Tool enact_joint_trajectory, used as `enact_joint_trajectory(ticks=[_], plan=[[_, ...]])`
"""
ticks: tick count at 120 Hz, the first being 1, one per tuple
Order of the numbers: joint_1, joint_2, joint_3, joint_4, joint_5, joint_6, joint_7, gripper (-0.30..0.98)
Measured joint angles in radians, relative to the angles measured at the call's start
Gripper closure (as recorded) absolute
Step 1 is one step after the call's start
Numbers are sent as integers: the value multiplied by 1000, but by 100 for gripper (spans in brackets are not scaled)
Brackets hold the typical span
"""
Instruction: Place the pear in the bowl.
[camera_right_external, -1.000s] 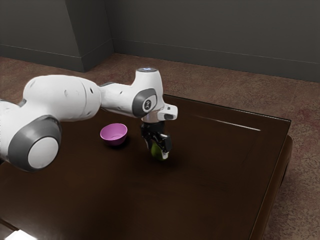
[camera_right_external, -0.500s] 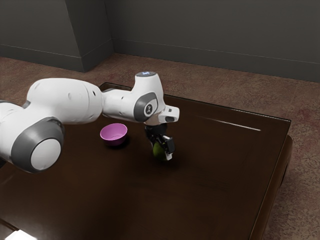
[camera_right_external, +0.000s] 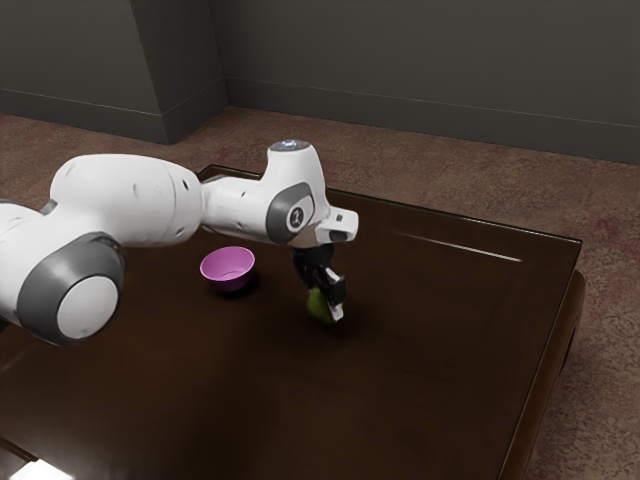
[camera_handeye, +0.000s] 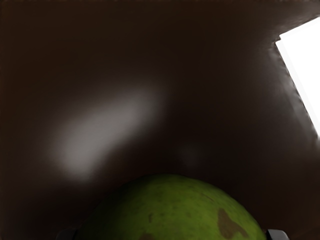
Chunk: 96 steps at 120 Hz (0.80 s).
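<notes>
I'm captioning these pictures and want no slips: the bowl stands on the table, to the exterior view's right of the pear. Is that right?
One slip: the exterior view shows the bowl on that view's left of the pear, not its right. It does stand on the table.

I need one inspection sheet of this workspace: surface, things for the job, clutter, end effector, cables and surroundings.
Surface: dark brown glossy table, with light reflections.
Job's things: green pear with brown patches, outside the bowl; pink-purple round bowl, upright on the table, nearer the exterior view's left than the pear.
Clutter: bright white straight-edged shape at the exterior view's lower left; what it is, unclear.
End effector: black end effector, down at the pear; grip unclear.
Cables: nothing seen.
Surroundings: dark grey wall, brown mottled floor.
</notes>
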Motion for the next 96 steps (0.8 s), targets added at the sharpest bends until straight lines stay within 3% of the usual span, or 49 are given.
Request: enact_joint_trajectory(ticks=[27,51,96], plan=[[6,-84,0,1,50,-26,-17,67],[82,-178,2,-3,135,-81,-43,81],[246,-210,16,-16,202,-149,-53,81]])
